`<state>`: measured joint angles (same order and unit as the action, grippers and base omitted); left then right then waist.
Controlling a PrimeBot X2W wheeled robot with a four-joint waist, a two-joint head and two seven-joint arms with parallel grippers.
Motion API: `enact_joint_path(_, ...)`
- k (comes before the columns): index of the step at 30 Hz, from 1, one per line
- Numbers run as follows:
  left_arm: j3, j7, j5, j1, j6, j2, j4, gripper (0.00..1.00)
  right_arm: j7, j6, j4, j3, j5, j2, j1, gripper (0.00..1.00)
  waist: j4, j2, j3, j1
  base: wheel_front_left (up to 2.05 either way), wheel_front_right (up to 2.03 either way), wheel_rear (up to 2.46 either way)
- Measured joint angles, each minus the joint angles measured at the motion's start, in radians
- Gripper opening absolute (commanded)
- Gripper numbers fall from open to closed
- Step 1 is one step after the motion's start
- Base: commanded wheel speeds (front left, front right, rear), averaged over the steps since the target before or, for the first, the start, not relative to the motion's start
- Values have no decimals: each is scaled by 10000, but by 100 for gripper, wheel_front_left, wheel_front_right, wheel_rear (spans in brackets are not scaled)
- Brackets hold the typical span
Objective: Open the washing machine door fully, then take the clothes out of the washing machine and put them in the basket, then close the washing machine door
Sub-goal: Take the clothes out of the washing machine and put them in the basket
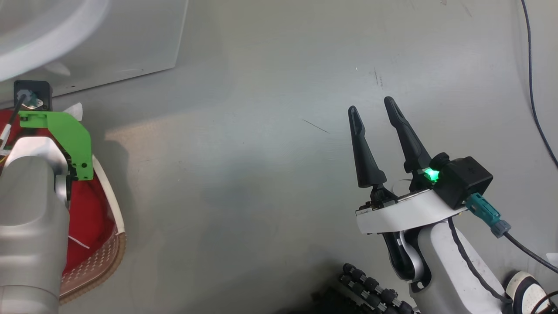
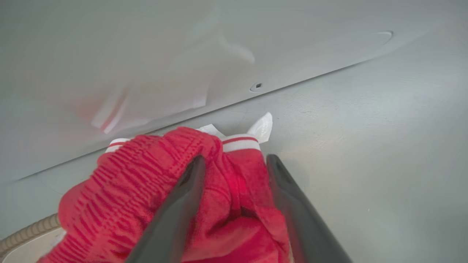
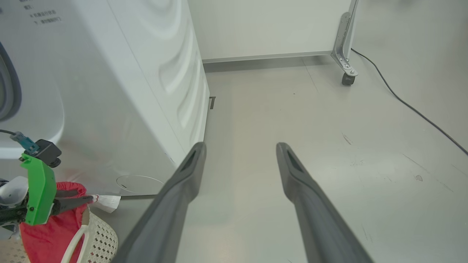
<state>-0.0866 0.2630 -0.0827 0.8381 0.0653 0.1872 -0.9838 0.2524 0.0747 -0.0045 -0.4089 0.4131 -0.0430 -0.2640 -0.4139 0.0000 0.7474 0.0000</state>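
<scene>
The red clothes [image 2: 146, 197] with white trim lie bunched in the cream basket [image 1: 117, 250], which stands on the floor against the white washing machine [image 3: 109, 91]. My left gripper [image 2: 236, 160] is open over the basket, and a fold of red fabric sits loosely between its fingers [image 2: 182, 204]. A small white tag [image 3: 106, 203] sticks out past the fingertips. In the head view the left forearm and green bracket [image 1: 65, 135] cover the gripper. My right gripper [image 1: 371, 105] hangs open and empty over bare floor. A dark curved rim [image 3: 9, 91] shows at the machine's front; whether it is the door I cannot tell.
A black cable [image 1: 532, 87] runs along the floor on the right. A metal leg on a castor [image 3: 345, 65] stands by the white back wall. Dark rollers of my base [image 1: 370, 292] sit at the bottom. Open grey floor lies between the arms.
</scene>
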Motion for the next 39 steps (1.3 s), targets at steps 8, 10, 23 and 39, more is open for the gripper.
enact_joint_path(8, 6, -4, 8, 70, 0, -77, -224, 0, 0, 84, 10, 36, 0, 0, -108, 100, 78, 0, -69, 0, 0, 0, 0)
enact_joint_path(10, 8, -23, 6, 71, 0, -92, -278, 0, 0, 84, 13, 58, -2, 0, -149, 100, 102, 0, -94, 0, 0, 0, 0)
enact_joint_path(23, 128, -934, -224, 70, -17, -297, -430, 0, 0, 159, 180, 332, -75, -2, -149, 100, 368, 0, -425, 0, 0, 0, 0)
enact_joint_path(39, 274, -2288, -748, -721, -545, -857, -727, 0, 0, 157, 506, 1095, -587, -10, -121, 100, 1176, 0, -1342, 0, 0, 0, 0)
